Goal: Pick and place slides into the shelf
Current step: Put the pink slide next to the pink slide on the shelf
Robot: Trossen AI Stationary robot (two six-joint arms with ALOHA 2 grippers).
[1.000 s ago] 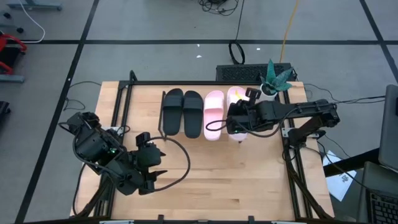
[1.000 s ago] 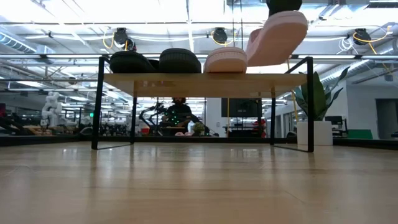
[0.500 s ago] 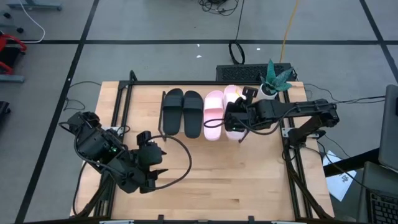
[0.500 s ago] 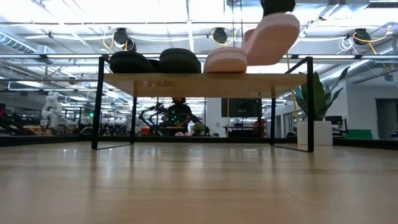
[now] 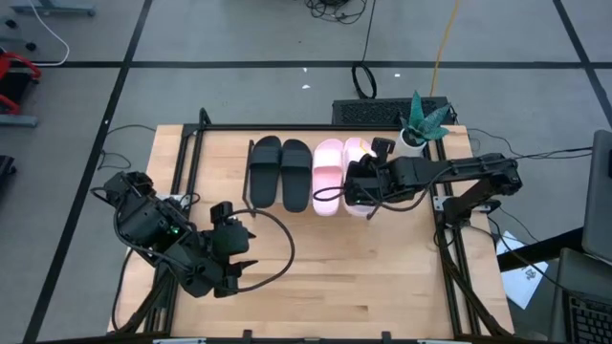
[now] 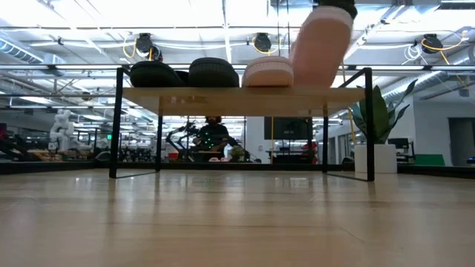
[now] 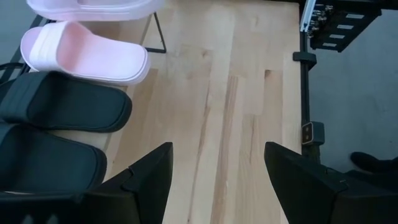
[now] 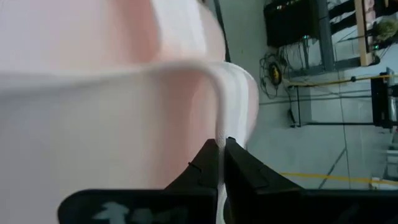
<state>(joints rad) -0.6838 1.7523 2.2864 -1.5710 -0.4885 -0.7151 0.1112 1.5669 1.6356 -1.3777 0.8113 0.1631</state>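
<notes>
The shelf point(image 6: 223, 92) carries a black pair of slides point(image 5: 266, 172) point(image 5: 298, 174) and one pink slide point(image 5: 328, 177) side by side on its plank; they also show in the low view point(image 6: 156, 74) point(image 6: 214, 73) point(image 6: 269, 72). My right gripper point(image 5: 365, 183) is shut on the second pink slide point(image 6: 320, 41), just right of the first, steeply tilted over the shelf's right end. My left gripper point(image 7: 217, 180) is open and empty over the table's near left point(image 5: 234, 256). My right gripper pinches a thin pale edge of the pink slide point(image 8: 220, 142) between its two fingertips, about midway along the slide's right side point(image 5: 360, 182). The fingers come from the table's right. The slide is steeply tilted; whether its low end point(image 6: 300, 80) touches the plank, I cannot tell.
A potted plant point(image 5: 421, 119) stands at the table's far right corner, close behind my right arm. A black device point(image 5: 378, 112) lies past the far edge. Bare wood point(image 5: 344, 277) lies in front of the shelf. People and machines show far off in the room point(image 6: 214, 137).
My right gripper has gone a little toward the table's left with the pink slide, closer to the other pink slide. The slide has tipped steeper.
</notes>
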